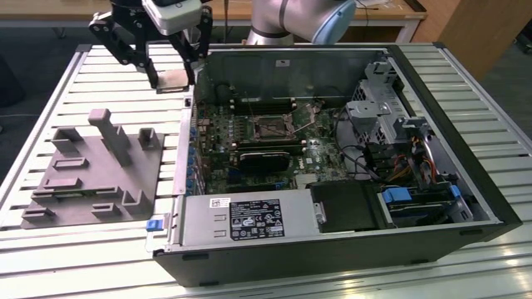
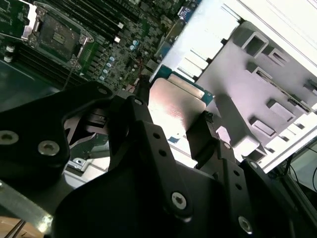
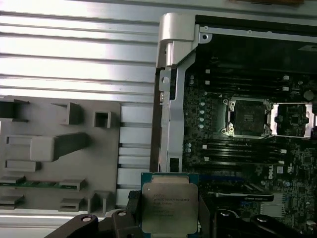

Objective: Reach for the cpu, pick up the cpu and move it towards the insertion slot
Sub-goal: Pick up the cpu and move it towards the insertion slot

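The gripper [image 3: 168,218] is pinched on the cpu [image 3: 170,207], 1 finger against each of 2 opposite edges, so the silvery top faces the first wrist view and the chip stays flat for seating. It hangs in the air above the case wall [image 1: 186,134]. Beyond it, inside the case, lies the insertion slot [image 3: 246,118], frame open. Off to the gripper's other side sits the grey fixture [image 1: 87,171].

We are in a robotics lab or workshop: an opened computer case [image 1: 349,187] lies on a slatted aluminium worktop [image 1: 75,261], with office desks [image 1: 390,15] behind.
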You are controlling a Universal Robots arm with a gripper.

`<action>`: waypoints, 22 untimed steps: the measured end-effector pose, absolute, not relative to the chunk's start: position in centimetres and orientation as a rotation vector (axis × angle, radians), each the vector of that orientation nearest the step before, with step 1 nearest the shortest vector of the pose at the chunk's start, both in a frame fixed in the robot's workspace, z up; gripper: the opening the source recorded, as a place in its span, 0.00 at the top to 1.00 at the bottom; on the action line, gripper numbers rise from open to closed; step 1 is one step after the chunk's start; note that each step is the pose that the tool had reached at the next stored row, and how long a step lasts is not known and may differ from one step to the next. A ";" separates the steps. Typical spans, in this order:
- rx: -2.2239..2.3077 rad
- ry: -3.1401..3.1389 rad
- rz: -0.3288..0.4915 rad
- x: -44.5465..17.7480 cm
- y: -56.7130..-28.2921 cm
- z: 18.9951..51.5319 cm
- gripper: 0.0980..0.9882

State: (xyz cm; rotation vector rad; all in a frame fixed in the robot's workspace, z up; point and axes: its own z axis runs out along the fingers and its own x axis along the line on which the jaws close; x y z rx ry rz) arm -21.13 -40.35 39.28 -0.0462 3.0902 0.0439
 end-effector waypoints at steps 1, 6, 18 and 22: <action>-0.046 3.090 0.044 -20.8 -40.4 39.3 0.50; -0.046 3.090 0.044 -19.6 -40.4 39.3 0.50; -0.046 3.090 0.044 -16.6 -40.4 39.3 0.50; -0.046 3.090 0.044 -15.5 -40.4 39.3 0.50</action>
